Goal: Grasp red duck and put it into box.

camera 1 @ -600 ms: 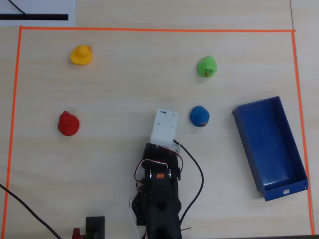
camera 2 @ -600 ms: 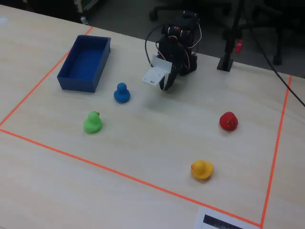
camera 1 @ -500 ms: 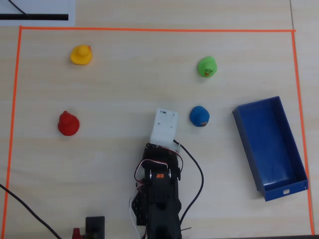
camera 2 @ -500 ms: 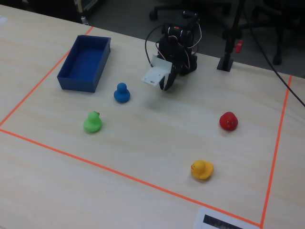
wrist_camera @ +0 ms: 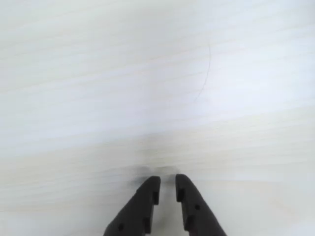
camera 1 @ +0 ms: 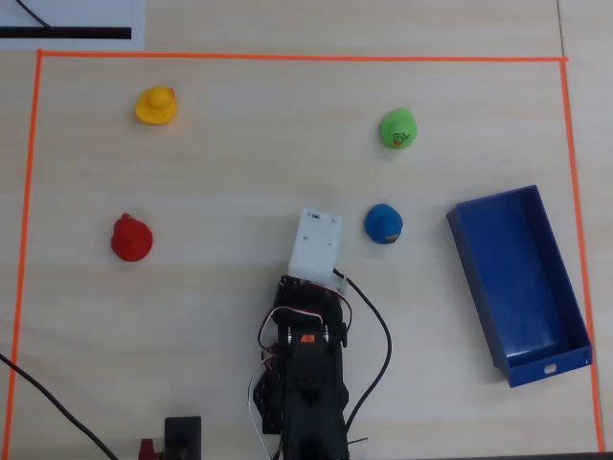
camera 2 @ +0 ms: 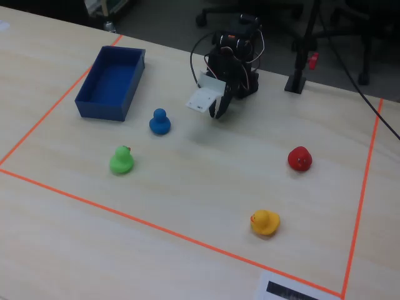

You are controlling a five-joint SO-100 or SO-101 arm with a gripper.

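Red duck [camera 1: 131, 238] lies well left of the nearly closed, empty hand [wrist_camera: 166, 189].

Arm folded near its base; gripper [wrist_camera: 166, 189] points down at bare tabletop, empty (jaws nearly closed, narrow gap).

Pale matt wood-grain table [camera 1: 239, 182]; glossy blue plastic box [camera 1: 565, 316].
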